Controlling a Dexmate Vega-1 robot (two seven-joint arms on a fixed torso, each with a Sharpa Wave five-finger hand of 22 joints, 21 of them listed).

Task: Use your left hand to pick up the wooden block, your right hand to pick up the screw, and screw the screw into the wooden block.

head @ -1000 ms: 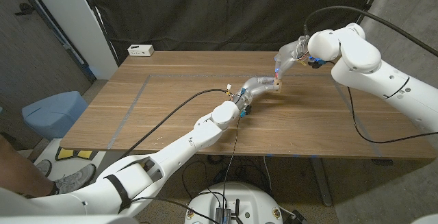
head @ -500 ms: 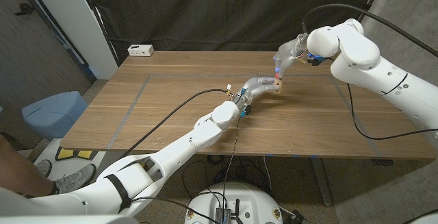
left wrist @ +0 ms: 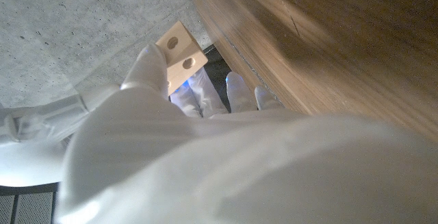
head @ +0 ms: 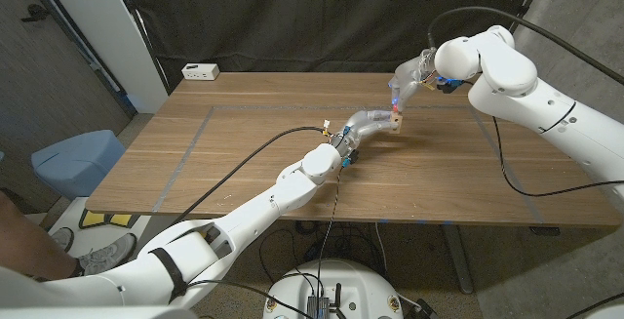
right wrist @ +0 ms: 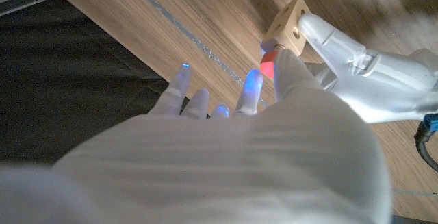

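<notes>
Above the far right part of the wooden table [head: 244, 153], I hold the wooden block [right wrist: 288, 25] in my left hand [head: 369, 121], while my right hand [head: 405, 87] pinches the red-headed screw [right wrist: 269, 63] against the block's far face, other fingers spread apart.

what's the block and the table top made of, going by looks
Wooden block: looks like pale, unfinished wood, matte faces with round drilled holes, held by the left hand. Table: mid-brown wood or wood-look laminate, long streaky grain, slight sheen; cannot tell which.
</notes>
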